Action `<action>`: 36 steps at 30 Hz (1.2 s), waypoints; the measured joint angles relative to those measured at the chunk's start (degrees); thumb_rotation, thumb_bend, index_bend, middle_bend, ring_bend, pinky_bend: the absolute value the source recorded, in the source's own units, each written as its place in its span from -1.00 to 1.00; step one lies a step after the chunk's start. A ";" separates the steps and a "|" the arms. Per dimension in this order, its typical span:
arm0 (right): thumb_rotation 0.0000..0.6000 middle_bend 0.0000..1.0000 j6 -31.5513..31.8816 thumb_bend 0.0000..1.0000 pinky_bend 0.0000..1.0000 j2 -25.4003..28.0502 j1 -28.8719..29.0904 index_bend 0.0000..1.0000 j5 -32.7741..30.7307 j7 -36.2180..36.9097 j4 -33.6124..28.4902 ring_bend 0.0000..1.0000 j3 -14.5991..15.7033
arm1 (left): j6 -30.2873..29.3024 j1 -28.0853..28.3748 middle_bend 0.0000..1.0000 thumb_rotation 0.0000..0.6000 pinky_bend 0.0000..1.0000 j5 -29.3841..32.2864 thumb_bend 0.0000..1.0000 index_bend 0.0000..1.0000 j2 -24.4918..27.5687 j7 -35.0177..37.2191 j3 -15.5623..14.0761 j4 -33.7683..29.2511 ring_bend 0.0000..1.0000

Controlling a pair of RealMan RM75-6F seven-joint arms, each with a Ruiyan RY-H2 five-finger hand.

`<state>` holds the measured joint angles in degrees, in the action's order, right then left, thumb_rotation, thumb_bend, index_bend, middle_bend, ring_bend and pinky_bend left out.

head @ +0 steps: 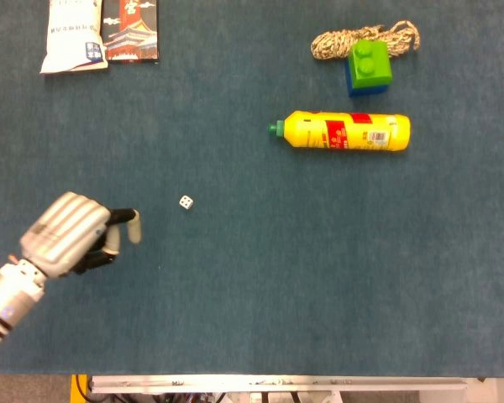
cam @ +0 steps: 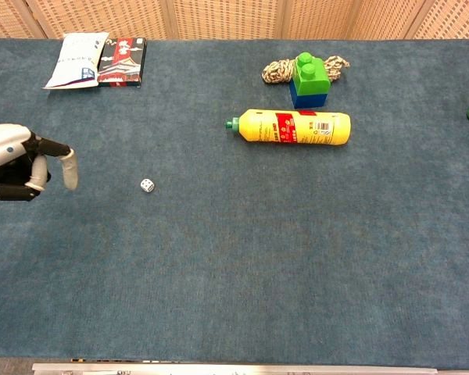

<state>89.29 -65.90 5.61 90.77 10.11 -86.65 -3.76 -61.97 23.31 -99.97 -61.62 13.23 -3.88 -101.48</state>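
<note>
My left hand (head: 71,235) has come in over the blue cloth from the left edge, its back turned up and its fingers hanging down and apart, with nothing in them. The chest view shows the same left hand (cam: 19,164) at the far left. Nearest to it is a small white die (head: 186,201), lying a short way to the right of its fingertips and apart from them; the chest view has the die (cam: 146,185) too. My right hand shows in neither view.
A yellow bottle (head: 349,132) with a green cap lies on its side at right of centre. Behind it a green-and-blue block (head: 369,65) sits against a coil of rope (head: 336,42). A white packet (head: 71,34) and a dark packet (head: 130,29) lie far left.
</note>
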 measured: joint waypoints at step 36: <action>1.00 -0.58 0.16 -0.38 -0.22 1.36 -0.91 -0.75 -1.81 1.25 -0.40 -0.68 -0.99 | 12.73 6.03 1.00 1.00 1.00 22.24 1.00 -0.38 -11.64 -21.27 1.78 1.42 1.00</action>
<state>89.45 -64.54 4.70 88.96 11.36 -87.05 -4.75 -49.24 29.34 -77.73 -73.26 -8.03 -2.10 -100.06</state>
